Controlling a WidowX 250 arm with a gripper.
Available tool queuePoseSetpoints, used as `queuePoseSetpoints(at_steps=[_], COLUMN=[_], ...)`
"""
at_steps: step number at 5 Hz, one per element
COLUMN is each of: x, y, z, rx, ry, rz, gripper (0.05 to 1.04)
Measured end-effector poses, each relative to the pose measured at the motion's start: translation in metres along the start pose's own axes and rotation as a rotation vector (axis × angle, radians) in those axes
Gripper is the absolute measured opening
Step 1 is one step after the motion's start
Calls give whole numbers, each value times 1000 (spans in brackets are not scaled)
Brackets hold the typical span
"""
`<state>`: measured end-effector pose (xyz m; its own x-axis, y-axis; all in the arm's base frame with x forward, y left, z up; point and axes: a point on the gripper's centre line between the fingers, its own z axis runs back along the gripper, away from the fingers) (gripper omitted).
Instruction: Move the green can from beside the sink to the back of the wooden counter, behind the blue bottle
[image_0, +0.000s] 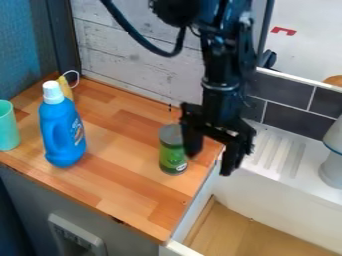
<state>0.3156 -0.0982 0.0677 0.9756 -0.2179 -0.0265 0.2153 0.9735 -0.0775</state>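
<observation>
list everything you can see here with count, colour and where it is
can: 1, green with grey top, on counter by gripper
bottle: 1, blue with white cap, counter's left part
cup: 1, teal, left edge
unclear item: 1, yellow, behind bottle
counter: 1, wood brown, left and centre
sink: 1, white with tan bottom, lower right
unclear object: 1, pale with blue band, right edge
panel: 1, grey, counter's front
plank wall: 1, whitish, behind counter
tiles: several, dark grey, behind sink
arm: 1, black, from top edge
gripper: 1, black, over counter's right end
</observation>
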Motion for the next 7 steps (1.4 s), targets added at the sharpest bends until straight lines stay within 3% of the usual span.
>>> queuePoseSetpoints(at_steps=[2, 4, 6, 7], x=[-2, 3, 8, 14], y=[1, 30, 69, 92], z=[-23, -25, -25, -23], rx=[-3, 43, 121, 161], ry=[63, 39, -24, -86], rz=[34, 123, 241, 320], gripper=[1008, 1008, 1008, 1008])
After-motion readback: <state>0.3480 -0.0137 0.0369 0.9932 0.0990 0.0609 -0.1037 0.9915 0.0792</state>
